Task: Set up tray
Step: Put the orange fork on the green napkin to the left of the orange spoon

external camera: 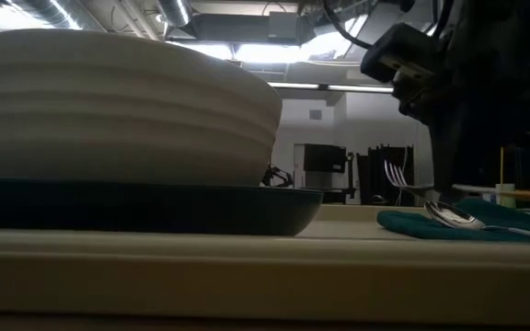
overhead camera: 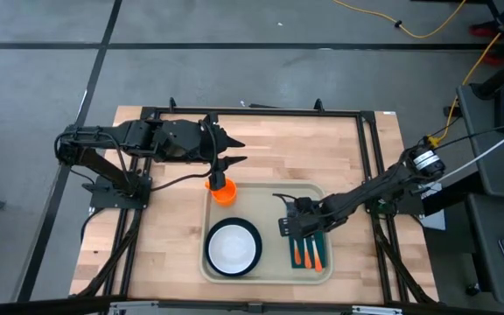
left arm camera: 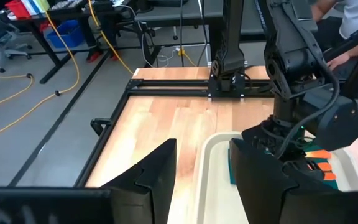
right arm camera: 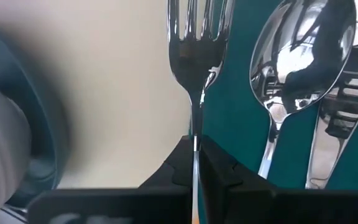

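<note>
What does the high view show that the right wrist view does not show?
Only the high view shows the orange cup in the tray's far left corner, the left gripper open above the table beside it, and the cutlery's orange handles. Only the right wrist view shows the right gripper shut on the fork, with the spoon lying on the teal napkin. Both show the tray, the napkin and the dark plate.

Tray (overhead camera: 268, 274): large, cream plastic, rectangular, rounded corners, raised rim. Lies flat on wooden table, near front edge, about centre, long side along table front. Holds plate with white bowl on left half, teal cloth with cutlery on right half, orange cup at back left corner.
</note>
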`<state>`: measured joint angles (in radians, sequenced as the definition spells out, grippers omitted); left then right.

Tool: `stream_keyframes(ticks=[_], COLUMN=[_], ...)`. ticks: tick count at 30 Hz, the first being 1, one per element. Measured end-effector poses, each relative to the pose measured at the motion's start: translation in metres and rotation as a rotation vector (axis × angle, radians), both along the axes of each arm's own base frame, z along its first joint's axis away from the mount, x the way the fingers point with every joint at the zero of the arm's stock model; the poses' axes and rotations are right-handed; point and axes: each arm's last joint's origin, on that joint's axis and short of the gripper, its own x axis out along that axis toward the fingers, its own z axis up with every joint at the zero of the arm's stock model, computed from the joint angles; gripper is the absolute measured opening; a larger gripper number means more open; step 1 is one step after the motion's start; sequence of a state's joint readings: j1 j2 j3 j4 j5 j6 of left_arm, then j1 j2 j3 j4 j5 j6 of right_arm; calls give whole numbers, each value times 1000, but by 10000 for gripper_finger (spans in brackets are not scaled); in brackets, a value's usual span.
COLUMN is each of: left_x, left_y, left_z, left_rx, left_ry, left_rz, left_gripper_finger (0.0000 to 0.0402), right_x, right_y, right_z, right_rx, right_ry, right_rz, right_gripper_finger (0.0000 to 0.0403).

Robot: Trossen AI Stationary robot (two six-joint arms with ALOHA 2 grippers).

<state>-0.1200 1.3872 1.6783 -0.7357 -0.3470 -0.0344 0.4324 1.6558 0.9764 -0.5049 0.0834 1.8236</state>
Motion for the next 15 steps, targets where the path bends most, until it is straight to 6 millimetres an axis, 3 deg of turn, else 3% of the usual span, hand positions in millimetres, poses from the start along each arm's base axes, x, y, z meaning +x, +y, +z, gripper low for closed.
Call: stream_keyframes(ticks=[15], left_x=[0], left_y=[0], left_z=[0], left_rx=[-5], left_ry=[-3], left_rz=[1], left_gripper_finger=[145], right_x=[1], right_y=[1], right_z=[-8], right_rx=[17], right_ry=[42], right_rz=[-12], right_gripper_finger=[12])
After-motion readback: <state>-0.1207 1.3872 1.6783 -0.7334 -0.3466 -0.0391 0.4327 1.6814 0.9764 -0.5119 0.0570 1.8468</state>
